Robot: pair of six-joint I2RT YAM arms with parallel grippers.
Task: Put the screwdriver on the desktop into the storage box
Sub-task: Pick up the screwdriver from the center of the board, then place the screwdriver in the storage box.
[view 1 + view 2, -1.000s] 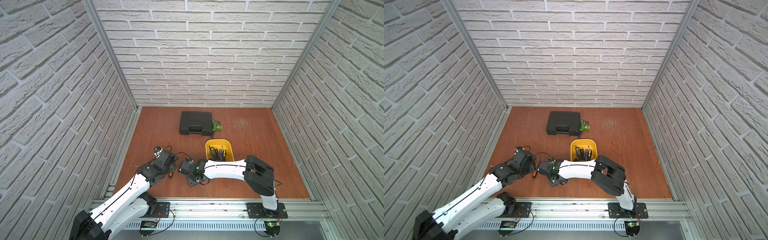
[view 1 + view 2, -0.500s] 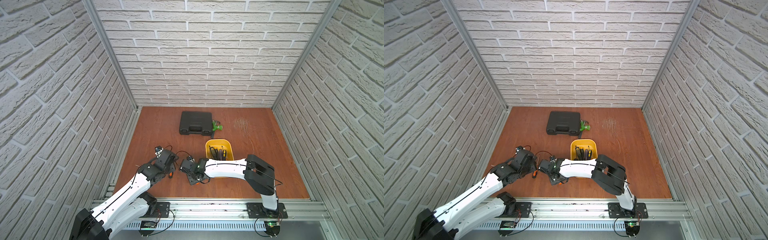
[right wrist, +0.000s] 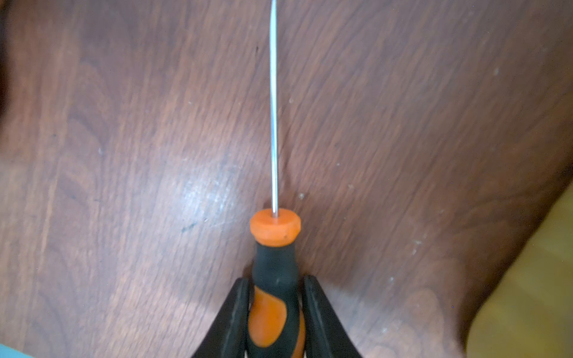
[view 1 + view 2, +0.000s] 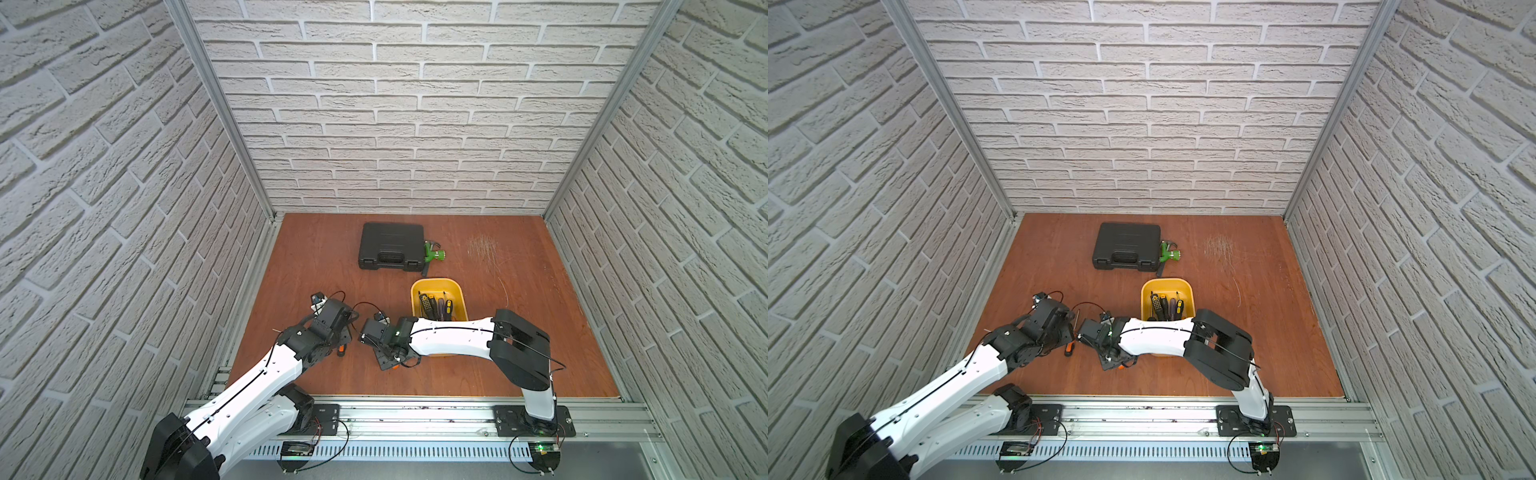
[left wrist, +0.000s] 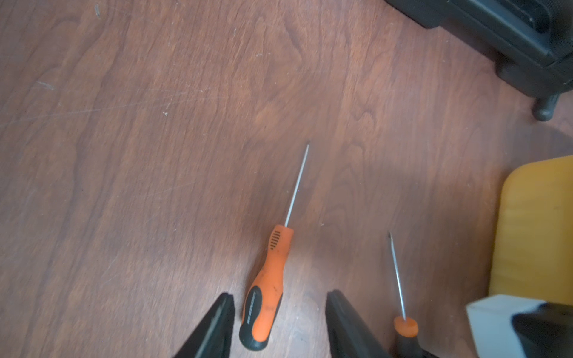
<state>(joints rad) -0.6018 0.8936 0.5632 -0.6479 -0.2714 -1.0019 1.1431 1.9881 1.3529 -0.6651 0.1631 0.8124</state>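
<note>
Left claw [image 5: 280,297] is held low over the desk [image 4: 519,332], jaws apart, above the handle of an orange screwdriver [image 5: 274,266] that lies flat on the wood. A gap is seen on each side of the handle.

Just to its right, the right claw [image 3: 276,280] is closed on the handle of a black-and-orange screwdriver [image 3: 274,263]. Whether this one is lifted clear of the desk cannot be told.

Further back, a black tool case [image 4: 390,245] is noted, with a green tool [image 4: 434,252] against its right side.

The yellow storage box [image 4: 436,281] is found right of both claws, partly covered by the right arm. Several tools are held in it.
</note>
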